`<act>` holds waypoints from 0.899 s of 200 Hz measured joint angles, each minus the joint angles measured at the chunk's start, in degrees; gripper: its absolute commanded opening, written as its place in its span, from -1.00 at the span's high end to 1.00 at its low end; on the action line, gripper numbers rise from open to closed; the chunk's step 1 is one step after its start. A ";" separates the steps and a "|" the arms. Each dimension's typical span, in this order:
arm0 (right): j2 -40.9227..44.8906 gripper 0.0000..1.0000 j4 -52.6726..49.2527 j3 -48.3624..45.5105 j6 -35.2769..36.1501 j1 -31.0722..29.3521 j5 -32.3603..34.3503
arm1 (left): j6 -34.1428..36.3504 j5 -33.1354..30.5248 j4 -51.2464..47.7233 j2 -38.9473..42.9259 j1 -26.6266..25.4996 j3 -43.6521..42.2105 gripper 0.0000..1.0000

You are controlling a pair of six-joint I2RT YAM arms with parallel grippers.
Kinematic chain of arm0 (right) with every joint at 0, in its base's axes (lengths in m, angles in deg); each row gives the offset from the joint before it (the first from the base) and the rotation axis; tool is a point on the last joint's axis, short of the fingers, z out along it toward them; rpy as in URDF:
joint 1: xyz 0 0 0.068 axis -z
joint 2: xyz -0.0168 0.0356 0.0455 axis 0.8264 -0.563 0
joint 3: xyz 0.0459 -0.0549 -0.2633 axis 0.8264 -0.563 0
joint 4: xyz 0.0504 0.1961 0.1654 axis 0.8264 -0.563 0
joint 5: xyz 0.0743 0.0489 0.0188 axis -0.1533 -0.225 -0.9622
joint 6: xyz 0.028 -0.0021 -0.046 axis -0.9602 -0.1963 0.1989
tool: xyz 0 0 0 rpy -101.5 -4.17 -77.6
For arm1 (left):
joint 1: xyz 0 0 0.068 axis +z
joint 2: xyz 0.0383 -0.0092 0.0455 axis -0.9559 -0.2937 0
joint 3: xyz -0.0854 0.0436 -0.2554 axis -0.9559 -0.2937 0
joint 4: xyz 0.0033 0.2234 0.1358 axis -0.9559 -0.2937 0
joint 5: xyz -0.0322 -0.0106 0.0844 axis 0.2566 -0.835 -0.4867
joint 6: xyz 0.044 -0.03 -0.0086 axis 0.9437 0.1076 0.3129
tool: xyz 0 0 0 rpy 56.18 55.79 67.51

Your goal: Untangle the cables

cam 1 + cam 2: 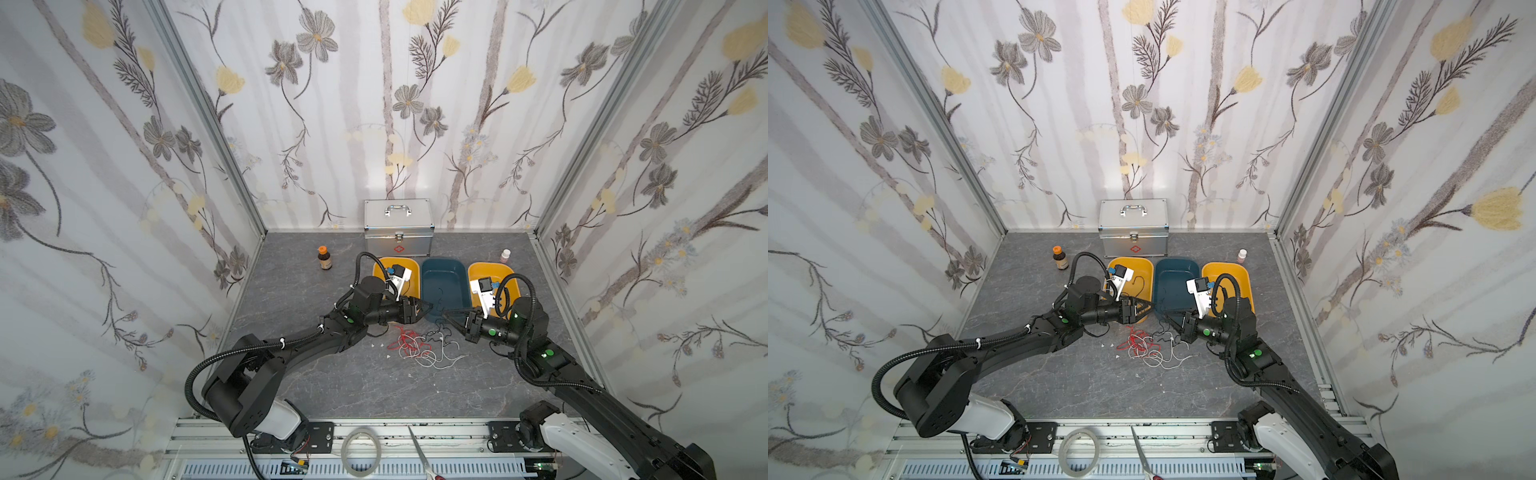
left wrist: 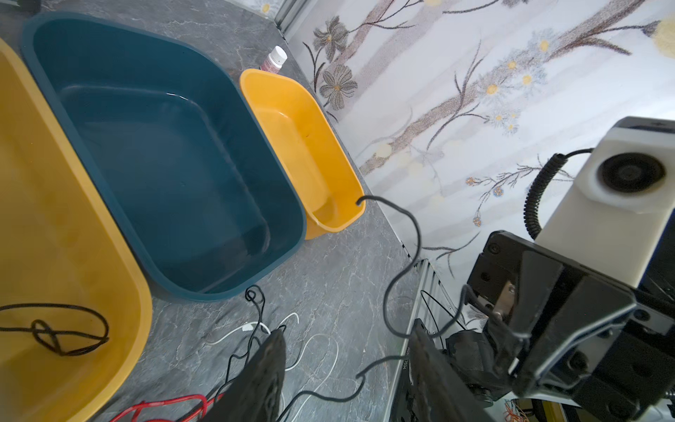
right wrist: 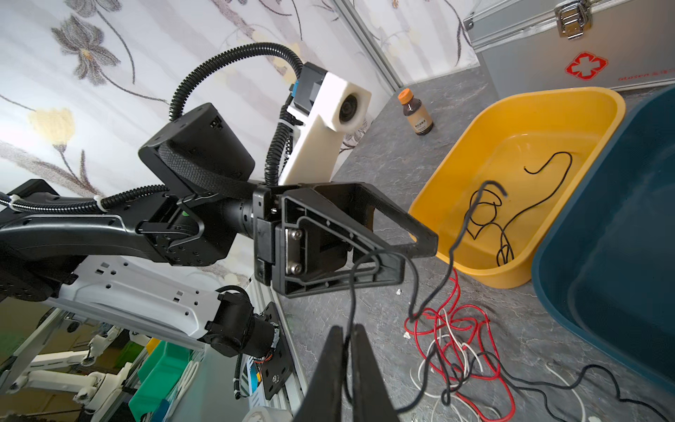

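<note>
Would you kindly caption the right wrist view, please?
Right gripper shut on black cable; left gripper open beside yellow tub.

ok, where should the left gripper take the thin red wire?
Grip the thin red wire on the strand stretching from the pile toward the nearest yellow plastic tub: it looks clear of the thin white wire there. Come straight down with the open left gripper, jaws across the strand. The right gripper grips the thin black wire.
</note>
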 measured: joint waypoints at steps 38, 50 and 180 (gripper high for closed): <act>-0.24 0.80 0.61 -0.15 -0.02 -0.02 -1.27 | -2.51 1.86 4.13 -2.64 -0.15 0.79 -0.05; -0.44 0.80 0.94 -0.15 -0.02 0.00 -1.53 | -3.08 2.36 5.03 -3.43 -0.24 1.27 -0.04; -2.84 0.80 2.93 -0.76 -0.44 -0.09 -4.42 | -7.21 9.05 8.87 -8.61 -1.38 4.55 0.01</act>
